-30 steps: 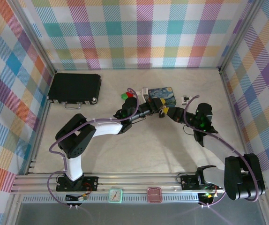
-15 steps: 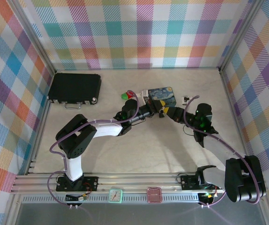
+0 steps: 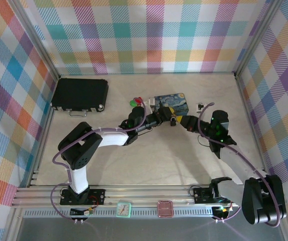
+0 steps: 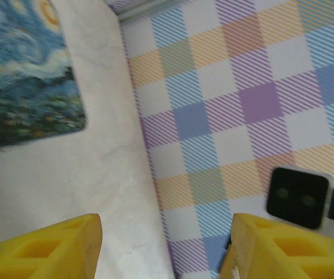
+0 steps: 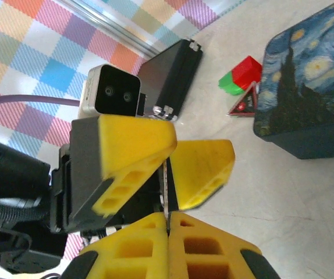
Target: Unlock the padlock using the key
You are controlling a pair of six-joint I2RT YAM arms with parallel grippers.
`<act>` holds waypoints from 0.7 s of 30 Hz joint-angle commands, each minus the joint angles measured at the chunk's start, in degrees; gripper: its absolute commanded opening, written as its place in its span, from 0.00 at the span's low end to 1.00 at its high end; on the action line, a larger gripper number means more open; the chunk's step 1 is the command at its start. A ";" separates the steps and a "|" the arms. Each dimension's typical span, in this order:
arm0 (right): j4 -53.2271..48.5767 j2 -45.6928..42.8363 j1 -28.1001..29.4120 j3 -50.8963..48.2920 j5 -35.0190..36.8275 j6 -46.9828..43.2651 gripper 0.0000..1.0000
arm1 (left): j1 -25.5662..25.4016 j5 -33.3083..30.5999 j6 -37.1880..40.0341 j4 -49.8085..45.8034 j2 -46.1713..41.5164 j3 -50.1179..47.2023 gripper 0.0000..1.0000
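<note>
though too small overhead to judge, wrist views show left gripper (image 4: 164, 239) parted, right gripper (image 5: 168, 217) pressed closed.

Nothing readable in these shots, tbh. The closest candidate is the little clock-like face (image 3: 124, 208) on the rail along the near edge of the table (image 3: 149, 160), and it's way too small to make out any numbers. The blue painted tin (image 3: 173, 102) near the far edge just has a swirly picture on its lid, with no lettering I can pick out.
</note>
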 commanded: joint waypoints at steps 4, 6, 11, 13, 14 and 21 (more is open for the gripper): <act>-19.09 -3.31 -1.93 2.23 7.28 -9.02 0.00 | -0.38 -0.13 14.85 -21.56 0.48 3.86 0.54; -20.32 -3.89 -2.86 1.41 7.22 -9.74 0.00 | -1.41 -2.74 17.85 -26.18 1.11 5.45 0.54; -22.45 -4.96 -4.40 0.60 6.75 -10.72 0.00 | -1.62 -4.09 15.79 -25.31 3.86 7.09 0.58; -23.65 -5.55 -5.50 0.38 7.46 -10.81 0.00 | -1.91 -4.96 15.45 -25.56 5.10 7.99 0.60; -23.98 -5.86 -6.29 0.16 7.64 -10.67 0.00 | -2.29 -6.16 15.60 -25.74 5.63 8.42 0.61; -22.60 -5.50 -9.54 -1.70 5.84 -8.62 0.00 | -5.62 -16.58 24.78 -31.11 9.78 14.30 0.61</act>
